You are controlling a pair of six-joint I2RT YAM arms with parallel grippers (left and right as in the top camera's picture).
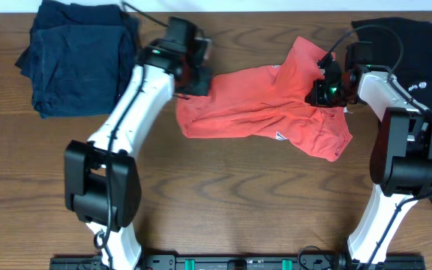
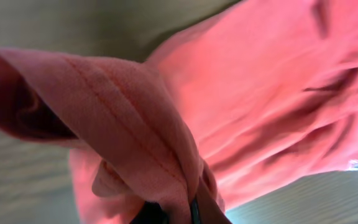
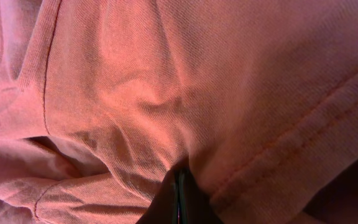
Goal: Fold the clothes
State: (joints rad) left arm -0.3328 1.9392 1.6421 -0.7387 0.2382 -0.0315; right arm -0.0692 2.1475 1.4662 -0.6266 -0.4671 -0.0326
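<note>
Early stage | we judge navy garments folded, far left | red-orange T-shirt at centre, rumpled, unfolded | left gripper and right gripper each pinch its cloth | black garment waits, far right

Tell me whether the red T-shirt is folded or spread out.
Neither neatly folded nor flat: the red T-shirt lies rumpled on the table, pinched at each end by the left tool and the right tool.
</note>
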